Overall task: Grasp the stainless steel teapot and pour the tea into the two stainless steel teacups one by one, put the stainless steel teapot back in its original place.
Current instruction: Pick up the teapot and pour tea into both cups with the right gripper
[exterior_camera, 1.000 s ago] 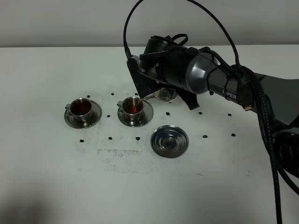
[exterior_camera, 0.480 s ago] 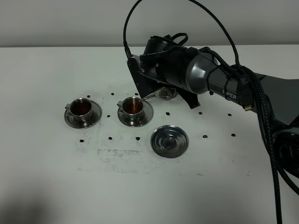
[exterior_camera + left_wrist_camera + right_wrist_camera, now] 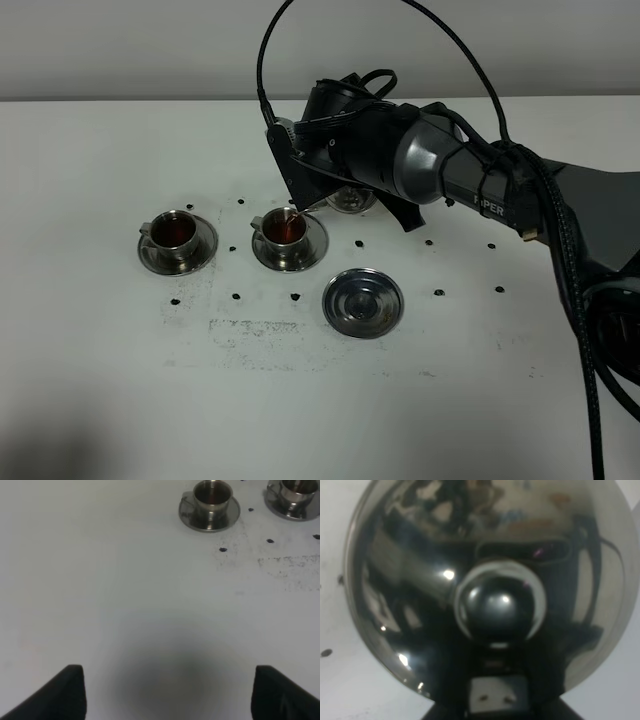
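Pouring into the second cup [image 3: 288, 230], at about 9 o'clock from the teapot [image 3: 350, 200]; the first cup [image 3: 176, 232], further toward 9 o'clock, already dark with tea. Right end effector [image 3: 345, 185] carrying the tilted teapot, its grip hidden behind pot and wrist; left end effector [image 3: 167, 692] spread wide over bare counter [image 3: 125, 605], holding nothing. Next, probably: level the pot, swing toward 5 o'clock, lower squarely onto the bare saucer [image 3: 363, 302].

The right arm [image 3: 440, 170] sits slightly further left than a second ago, its cable loop shifted left; tea now fills the nearer cup [image 3: 287, 229] higher
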Robot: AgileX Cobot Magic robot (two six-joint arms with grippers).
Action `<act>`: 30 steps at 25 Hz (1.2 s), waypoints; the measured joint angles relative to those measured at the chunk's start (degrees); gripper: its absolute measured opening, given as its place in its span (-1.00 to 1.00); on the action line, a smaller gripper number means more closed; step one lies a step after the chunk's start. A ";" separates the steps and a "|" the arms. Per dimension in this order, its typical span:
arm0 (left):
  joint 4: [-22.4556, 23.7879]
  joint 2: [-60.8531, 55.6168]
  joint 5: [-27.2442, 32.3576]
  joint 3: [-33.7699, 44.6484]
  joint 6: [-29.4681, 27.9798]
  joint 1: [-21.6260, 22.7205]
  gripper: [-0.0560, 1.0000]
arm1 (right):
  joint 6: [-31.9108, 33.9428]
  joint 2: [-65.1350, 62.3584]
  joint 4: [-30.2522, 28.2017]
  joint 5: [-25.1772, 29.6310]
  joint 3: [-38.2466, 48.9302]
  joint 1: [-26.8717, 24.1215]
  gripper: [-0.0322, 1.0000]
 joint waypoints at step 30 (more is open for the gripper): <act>0.00 0.00 0.00 0.00 0.00 0.00 0.36 | 0.02 -0.48 -0.34 0.00 0.00 0.59 -0.60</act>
